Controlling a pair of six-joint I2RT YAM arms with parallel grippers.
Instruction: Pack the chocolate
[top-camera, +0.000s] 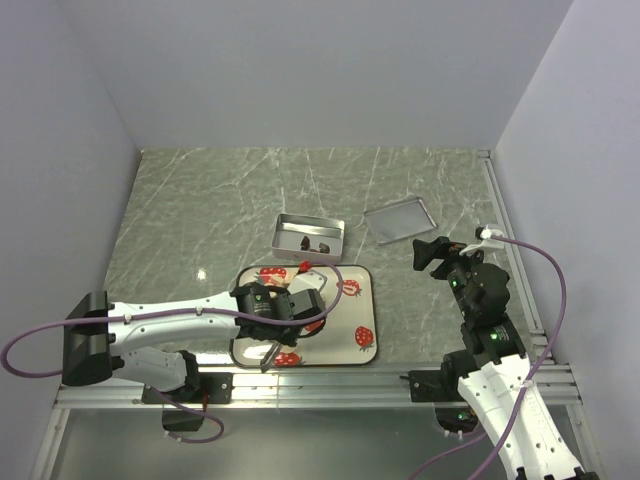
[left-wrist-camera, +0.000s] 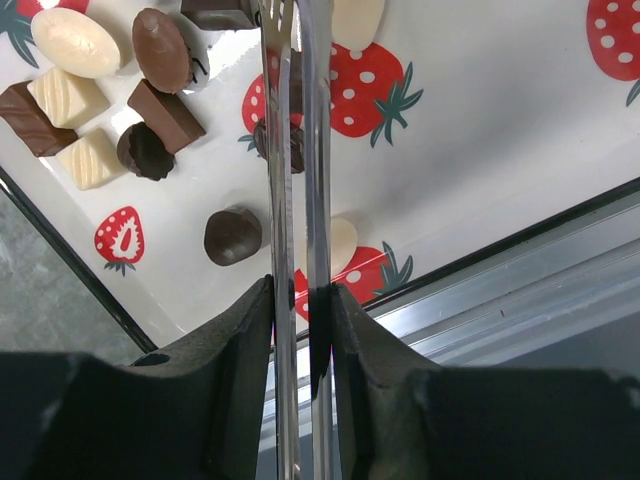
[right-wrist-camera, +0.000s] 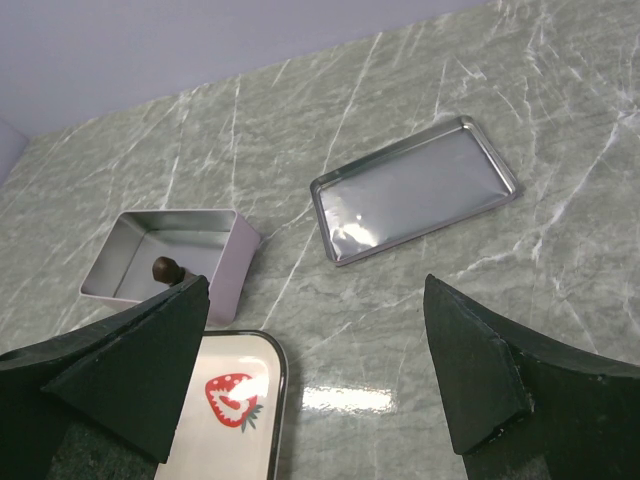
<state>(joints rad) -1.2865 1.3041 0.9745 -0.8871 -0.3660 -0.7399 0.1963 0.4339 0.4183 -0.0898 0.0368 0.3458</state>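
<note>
Where the veined green stone worktop (top-camera: 200, 220) meets its near edge lies a glossy, round-cornered tray (top-camera: 352, 312) printed with strawberries. Beyond it stands a small open metal tin (top-camera: 310, 218), with a flat shiny lid (top-camera: 400, 220) apart toward the right edge. The right claw (right-wrist-camera: 318, 290) hangs spread wide, holding nothing. The left claw (left-wrist-camera: 302, 295) is pinched narrow on thin steel tongs (left-wrist-camera: 318, 150), whose blades cross a dark piece. Chocolate (left-wrist-camera: 162, 50), in smooth ovals and ribbed blocks of dark, brown and cream, clusters on the tray; a few dark pieces sit in the tin.
</note>
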